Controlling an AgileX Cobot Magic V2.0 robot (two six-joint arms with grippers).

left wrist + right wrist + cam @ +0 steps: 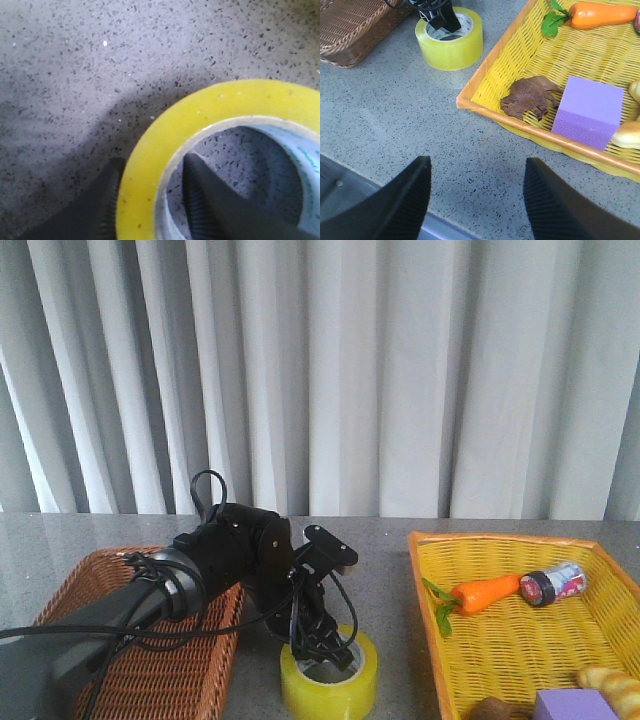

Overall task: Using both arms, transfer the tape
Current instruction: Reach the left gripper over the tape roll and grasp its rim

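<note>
the wide roll of translucent yellow packing tape (329, 685) with its white printed core lies flat on the grey speckled stone table (390, 580), nearest the camera in the front view. the left black gripper (318, 652) reaches down onto the roll; in the left wrist view its jaws straddle the roll's wall, one ribbed black finger (202, 200) inside the core and the other outside, both against or just beside the yellow band, though a firm grip cannot be told. the left black arm with its loose cables (190, 580) runs back from the roll over the brown woven wicker basket (80, 590), which sits just beside the roll on the robot's left. to the roll's other side, near it but apart, stands the yellow woven tray (500, 640), holding a purple foam block (588, 111), a brown animal figure (530, 96), a pale bread-like piece (627, 135), and farther back an orange toy carrot with green leaves (480, 593) and a small black-capped silver can (553, 584). the right black gripper (477, 200) hangs above bare table beside the tray, well apart from the roll, jaws spread wide and holding nothing. beyond the roll hang pale grey pleated curtains (350, 370).
</note>
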